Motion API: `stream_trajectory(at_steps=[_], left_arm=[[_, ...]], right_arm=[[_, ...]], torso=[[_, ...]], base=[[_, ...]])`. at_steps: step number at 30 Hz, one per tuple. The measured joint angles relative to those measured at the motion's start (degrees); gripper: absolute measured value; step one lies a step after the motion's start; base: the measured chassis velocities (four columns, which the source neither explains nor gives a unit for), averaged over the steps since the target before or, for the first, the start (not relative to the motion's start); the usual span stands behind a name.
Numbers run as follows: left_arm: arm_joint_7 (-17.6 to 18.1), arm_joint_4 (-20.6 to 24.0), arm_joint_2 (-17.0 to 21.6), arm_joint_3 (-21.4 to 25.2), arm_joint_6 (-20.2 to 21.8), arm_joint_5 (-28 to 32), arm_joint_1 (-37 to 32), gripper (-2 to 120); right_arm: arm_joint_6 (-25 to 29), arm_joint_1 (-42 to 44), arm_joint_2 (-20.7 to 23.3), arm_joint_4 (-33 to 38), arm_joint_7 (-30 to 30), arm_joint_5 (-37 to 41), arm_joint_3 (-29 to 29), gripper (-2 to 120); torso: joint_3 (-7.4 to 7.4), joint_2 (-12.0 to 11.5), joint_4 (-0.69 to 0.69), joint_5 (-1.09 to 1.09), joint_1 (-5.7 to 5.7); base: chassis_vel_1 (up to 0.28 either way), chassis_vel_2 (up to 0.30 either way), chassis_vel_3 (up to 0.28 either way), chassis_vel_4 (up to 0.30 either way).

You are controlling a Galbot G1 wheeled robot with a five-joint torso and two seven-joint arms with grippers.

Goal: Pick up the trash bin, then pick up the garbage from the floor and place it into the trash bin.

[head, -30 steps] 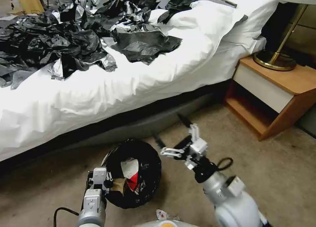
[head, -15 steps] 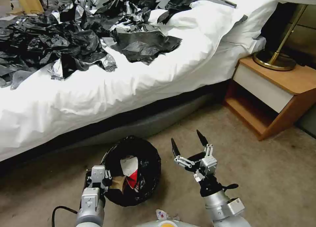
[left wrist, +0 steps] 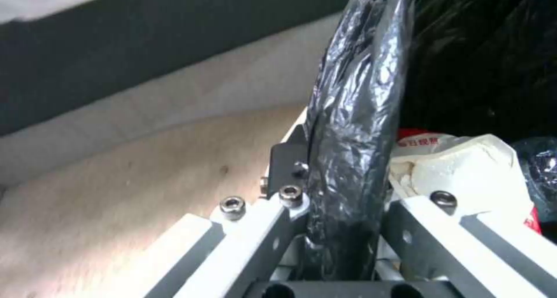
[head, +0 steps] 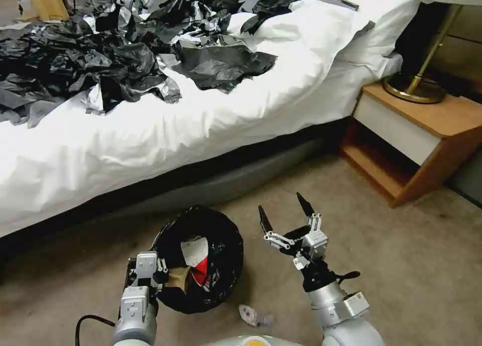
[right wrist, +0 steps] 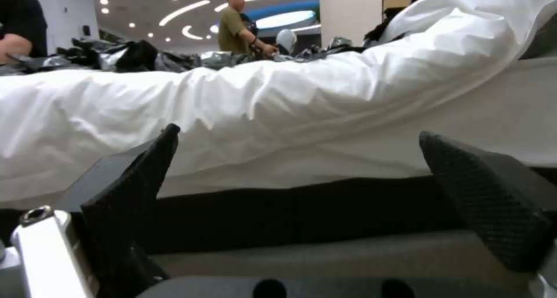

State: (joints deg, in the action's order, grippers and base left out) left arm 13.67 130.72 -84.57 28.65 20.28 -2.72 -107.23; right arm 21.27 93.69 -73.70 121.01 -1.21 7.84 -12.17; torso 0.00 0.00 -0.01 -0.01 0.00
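The trash bin (head: 227, 249), lined with a black bag, is held up off the carpet beside the bed. Inside it lie a white tissue (head: 195, 250), a red packet and a brown wrapper. My left gripper (head: 153, 277) is shut on the bin's left rim; in the left wrist view its fingers (left wrist: 261, 228) pinch the folded black liner (left wrist: 354, 115), with a white and red packet (left wrist: 464, 159) behind. My right gripper (head: 283, 211) stands open and upright just right of the bin, holding nothing. A small red-white piece of garbage (head: 249, 314) lies on the floor close in front of me.
The bed (head: 150, 135) with white sheets and heaps of black and silver plastic sheets (head: 75, 70) runs across the back. A wooden nightstand (head: 416, 135) with a brass lamp stands at the right. Open carpet lies right of my right arm.
My right gripper has drawn back from over the bin's right side and turned upright, still open. The view has shifted slightly, showing more of the packet on the floor.
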Motion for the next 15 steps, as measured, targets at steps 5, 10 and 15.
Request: stream_trajectory(at_steps=[5,10,15], left_arm=[[0.0,0.0,0.1,0.1,0.0,0.2,0.0,1],[0.0,0.0,0.1,0.1,0.0,0.2,0.1,1],[0.1,0.0,0.1,0.1,0.0,0.3,0.2,1]], right_arm=[[-0.1,0.0,0.0,0.0,0.0,0.1,-0.1,100],[0.2,-0.3,0.0,-0.4,0.0,0.1,-0.4,100],[0.6,-0.6,0.1,-0.6,-0.1,-0.1,-0.5,100]], torso=[[0.0,0.0,0.01,0.02,0.0],[-0.01,0.0,0.01,0.02,-0.01],[-0.02,0.0,0.01,-0.02,-0.02]], base=[[0.271,-0.251,-0.26,0.26],[0.266,-0.265,-0.276,0.257],[0.15,-0.176,-0.188,0.17]])
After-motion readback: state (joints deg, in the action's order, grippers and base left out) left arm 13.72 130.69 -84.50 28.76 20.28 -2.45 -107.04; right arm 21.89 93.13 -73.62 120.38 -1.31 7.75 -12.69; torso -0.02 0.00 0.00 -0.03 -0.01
